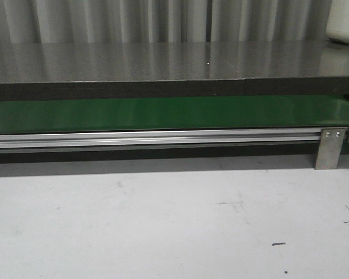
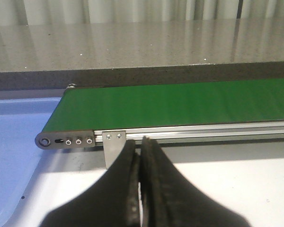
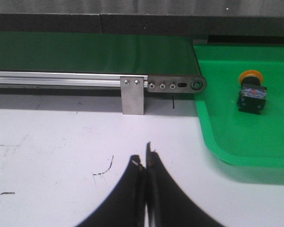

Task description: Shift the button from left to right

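Front view: green belt [image 1: 163,114] runs across the width, carried on a silver aluminium rail [image 1: 151,138], with a grey stone-like counter [image 1: 163,61] behind it.
Front view, foreground: white table [image 1: 163,221] with a few dark scuff marks; a metal bracket [image 1: 329,148] stands under the rail's right part; neither arm shows here, nor does the button.
Left wrist view, gripper: left gripper [image 2: 141,156] has its two black fingers pressed together, nothing between them, hanging above the white table just before a metal bracket [image 2: 114,150].
Left wrist view, surroundings: the belt's end roller plate [image 2: 66,141] sits beside a blue tray [image 2: 14,156]; no button is seen on it.
Right wrist view, gripper: right gripper [image 3: 144,163] is closed as well, fingertips touching, holding nothing, over the table.
Right wrist view, button: button [image 3: 252,92] lies inside a green tray [image 3: 227,142] that sits just past the belt's end plate [image 3: 177,85], orange cap pointing toward the counter, well apart from the fingers.
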